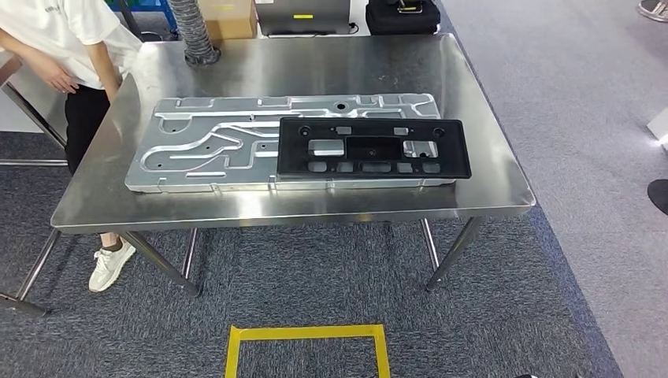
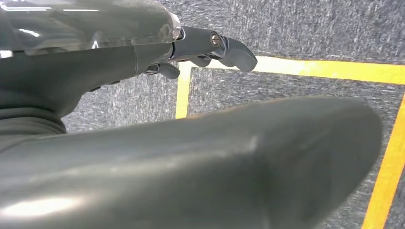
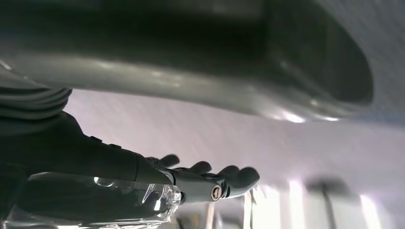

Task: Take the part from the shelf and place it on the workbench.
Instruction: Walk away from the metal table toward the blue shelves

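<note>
I see left hand (image 2: 210, 45): dark grey fingers, one silver screw, clear plastic film over its back | thumb (image 2: 200, 162): thick, smooth, grey | right hand (image 3: 210, 183): same build, same screw, grey ribbed cover (image 3: 33, 102)

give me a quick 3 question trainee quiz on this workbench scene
1. True or false: the black part lies on top of the silver metal plate.
2. Which end of the plate does the black part cover? A) the end near the person B) the end away from the person C) the middle only
3. Fill in: the yellow tape on the floor marks a ____ outline in front of the workbench.

Key: 1 true. 2 B; the person stands at the other end. 3 rectangular.
</note>
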Controlling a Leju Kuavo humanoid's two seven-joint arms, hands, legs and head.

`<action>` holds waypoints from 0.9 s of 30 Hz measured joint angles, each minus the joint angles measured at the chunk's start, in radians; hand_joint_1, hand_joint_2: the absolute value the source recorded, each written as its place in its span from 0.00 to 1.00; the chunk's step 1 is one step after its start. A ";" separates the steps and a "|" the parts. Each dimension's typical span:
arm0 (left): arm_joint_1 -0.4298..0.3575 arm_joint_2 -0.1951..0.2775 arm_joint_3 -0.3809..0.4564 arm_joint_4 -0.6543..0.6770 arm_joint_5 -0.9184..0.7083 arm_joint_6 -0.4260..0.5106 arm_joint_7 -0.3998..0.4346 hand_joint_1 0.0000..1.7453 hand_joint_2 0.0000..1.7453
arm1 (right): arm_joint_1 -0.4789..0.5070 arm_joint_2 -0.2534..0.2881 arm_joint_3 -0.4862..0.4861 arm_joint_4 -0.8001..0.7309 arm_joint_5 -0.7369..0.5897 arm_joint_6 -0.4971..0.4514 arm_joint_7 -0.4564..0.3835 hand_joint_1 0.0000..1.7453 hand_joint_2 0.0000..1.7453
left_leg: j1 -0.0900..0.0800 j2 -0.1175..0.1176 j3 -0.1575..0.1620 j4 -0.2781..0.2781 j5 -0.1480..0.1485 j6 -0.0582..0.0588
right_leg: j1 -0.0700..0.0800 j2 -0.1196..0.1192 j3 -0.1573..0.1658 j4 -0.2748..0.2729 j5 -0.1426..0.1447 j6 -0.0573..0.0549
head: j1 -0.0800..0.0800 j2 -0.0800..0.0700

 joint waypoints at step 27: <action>0.004 -0.010 -0.044 0.000 -0.079 -0.019 0.062 0.00 0.00 | -0.031 0.117 -0.021 0.227 0.030 0.353 0.357 0.00 0.00 | 0.004 0.008 0.035 -0.028 -0.023 0.024 | -0.007 -0.004 -0.155 0.270 -0.001 0.014 | 0.000 0.000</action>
